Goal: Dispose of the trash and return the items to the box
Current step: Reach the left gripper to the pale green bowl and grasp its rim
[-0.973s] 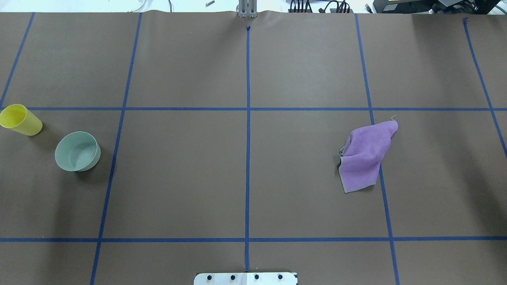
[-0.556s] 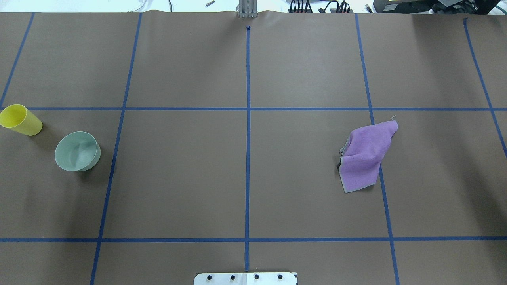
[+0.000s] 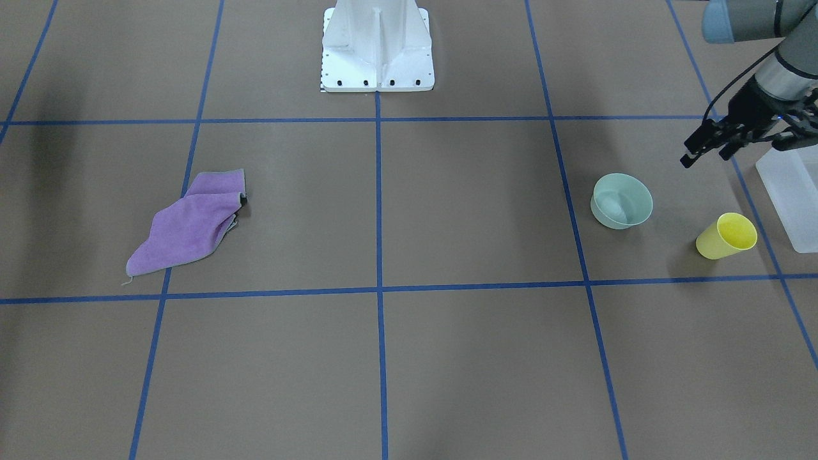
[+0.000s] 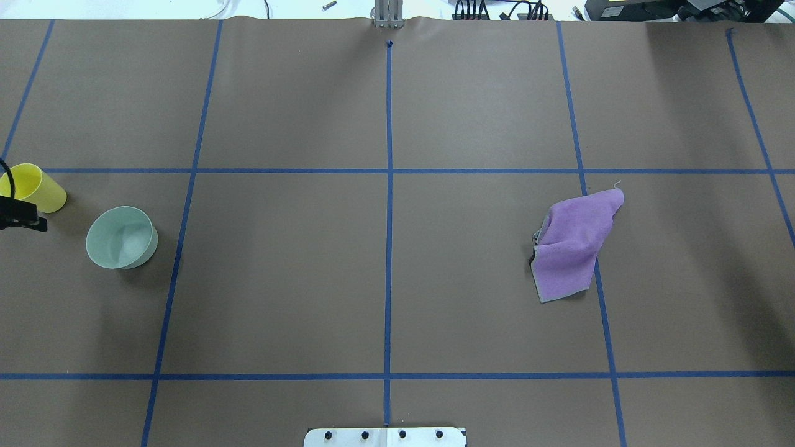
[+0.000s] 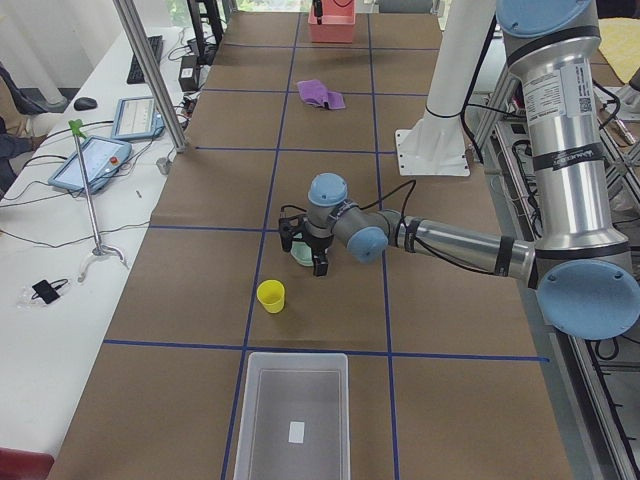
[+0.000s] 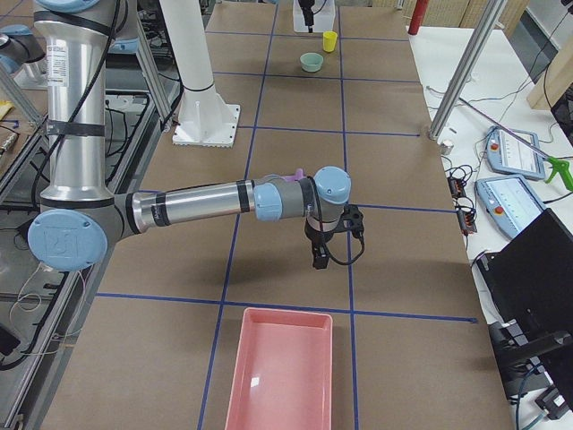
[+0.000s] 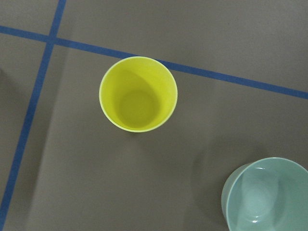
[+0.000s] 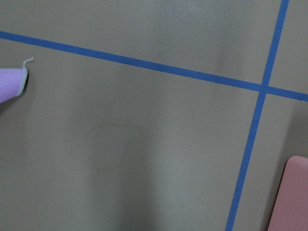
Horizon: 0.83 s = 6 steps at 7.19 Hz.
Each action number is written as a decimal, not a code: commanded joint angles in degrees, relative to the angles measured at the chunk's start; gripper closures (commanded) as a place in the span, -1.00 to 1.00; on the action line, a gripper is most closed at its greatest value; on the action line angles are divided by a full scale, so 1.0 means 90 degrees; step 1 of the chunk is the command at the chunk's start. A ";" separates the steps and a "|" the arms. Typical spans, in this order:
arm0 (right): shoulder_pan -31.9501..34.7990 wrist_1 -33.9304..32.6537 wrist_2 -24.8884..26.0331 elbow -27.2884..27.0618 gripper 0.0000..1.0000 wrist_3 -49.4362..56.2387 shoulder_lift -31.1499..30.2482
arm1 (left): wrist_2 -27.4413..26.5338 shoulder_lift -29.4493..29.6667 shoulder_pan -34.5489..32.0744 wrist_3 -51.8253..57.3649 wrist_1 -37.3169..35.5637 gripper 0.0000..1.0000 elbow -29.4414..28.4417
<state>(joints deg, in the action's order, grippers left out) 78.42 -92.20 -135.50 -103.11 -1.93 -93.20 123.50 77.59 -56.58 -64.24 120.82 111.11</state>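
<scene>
Exterior front-facing view first: shows the left gripper [image 3: 705, 157] hanging empty with jaws spread, above the pale green bowl. Looks, going by the left wrist view, to be lining up over the bowl's open mouth, probably so as to take its wall or rim from above. Finds the cup upright near the frosted box [image 3: 792, 204] but not in it. Finds the pale green bowl [image 3: 622, 200] upright too, near the cup on the side away from the box, likewise not yet returned. Puts the purple cloth [image 3: 192, 223] well apart from the cup, far along the table [image 3: 447, 358], then the right gripper [image 6: 320, 255] farther off again, then a pink tray [image 6: 286, 358] farthest of all. Finds that gripper's fingers apart. Judged barely begun. Underfoot, brown paper gridded with blue tape [image 3: 378, 204], faintly stained in the right wrist view; off beyond the cup, a white bench with tablets [image 5: 88, 165] and cables
</scene>
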 commanded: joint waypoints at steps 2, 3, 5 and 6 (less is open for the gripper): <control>-0.0042 0.0000 0.0056 0.0031 -1.00 0.0000 -0.0006 | -0.0655 0.0234 0.1003 -0.1103 -0.0007 -0.94 -0.0213; -0.0051 0.0000 0.0056 0.0040 -1.00 0.0000 -0.0006 | -0.0636 0.0690 0.1003 -0.1123 0.0003 -0.93 -0.0661; -0.0051 0.0000 0.0056 0.0041 -1.00 0.0000 -0.0016 | -0.0626 0.0900 0.1003 -0.1114 0.0052 -0.86 -0.1027; -0.0080 0.0000 0.0056 0.0041 -1.00 0.0000 -0.0016 | -0.0636 0.0910 0.1003 -0.1123 0.0061 -0.74 -0.1085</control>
<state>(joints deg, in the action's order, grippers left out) 77.90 -92.20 -134.98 -102.75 -1.93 -93.31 117.84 85.26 -47.58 -74.28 121.23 102.44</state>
